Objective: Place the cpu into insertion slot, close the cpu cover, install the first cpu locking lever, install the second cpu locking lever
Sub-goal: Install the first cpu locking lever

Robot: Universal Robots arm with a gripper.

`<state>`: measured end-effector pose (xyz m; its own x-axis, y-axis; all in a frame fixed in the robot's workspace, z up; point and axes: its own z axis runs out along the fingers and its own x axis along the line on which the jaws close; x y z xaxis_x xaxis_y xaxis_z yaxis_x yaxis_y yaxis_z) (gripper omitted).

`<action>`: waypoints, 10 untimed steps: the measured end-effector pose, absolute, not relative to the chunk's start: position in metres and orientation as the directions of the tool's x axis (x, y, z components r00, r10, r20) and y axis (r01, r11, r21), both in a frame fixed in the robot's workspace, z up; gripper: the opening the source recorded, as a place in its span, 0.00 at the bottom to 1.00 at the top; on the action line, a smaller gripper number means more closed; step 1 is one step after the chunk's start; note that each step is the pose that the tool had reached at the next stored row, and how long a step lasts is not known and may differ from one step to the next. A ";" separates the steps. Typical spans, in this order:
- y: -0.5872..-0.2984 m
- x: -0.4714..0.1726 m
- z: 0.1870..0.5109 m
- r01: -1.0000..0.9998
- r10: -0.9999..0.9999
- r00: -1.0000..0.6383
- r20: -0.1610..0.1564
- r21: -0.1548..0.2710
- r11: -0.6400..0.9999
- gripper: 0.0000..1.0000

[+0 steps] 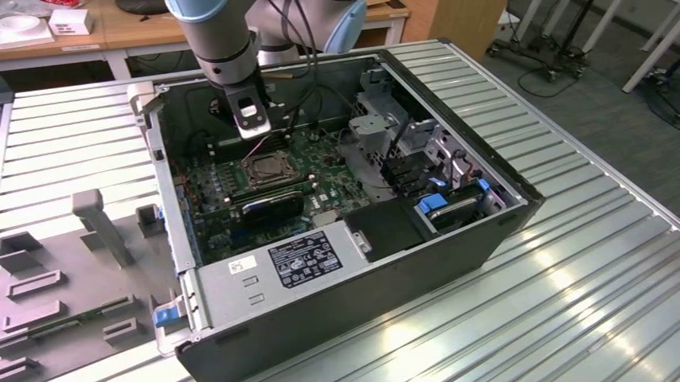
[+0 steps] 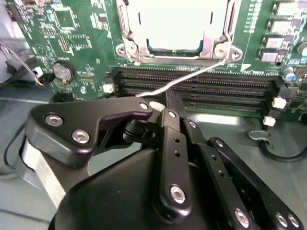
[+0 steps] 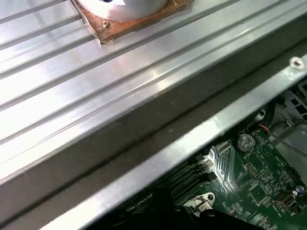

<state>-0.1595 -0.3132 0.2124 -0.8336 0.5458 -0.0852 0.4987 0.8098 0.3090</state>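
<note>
The arm (image 1: 218, 40) is held pointing steeply downward, and the gripper (image 1: 252, 132) is carried low with its jaws drawn together.

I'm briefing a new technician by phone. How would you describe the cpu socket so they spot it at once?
Look inside the open computer case on the ribbed metal table, at the green board on its floor. The insertion slot sits near the board's middle, closest to the gripper. Unlike the long black slots beside it, it is square with a silver metal rim.
</note>
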 end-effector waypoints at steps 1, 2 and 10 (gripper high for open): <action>-0.312 -0.160 0.212 0.499 0.546 -0.833 -0.086 0.310 0.810 0.11; -0.311 -0.160 0.212 0.499 0.547 -0.833 -0.087 0.310 0.809 0.11; -0.311 -0.160 0.222 0.497 0.548 -0.831 -0.095 0.315 0.809 0.11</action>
<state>-0.1599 -0.3109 0.2222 -0.8312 0.5477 -0.0954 0.4967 0.8087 0.3150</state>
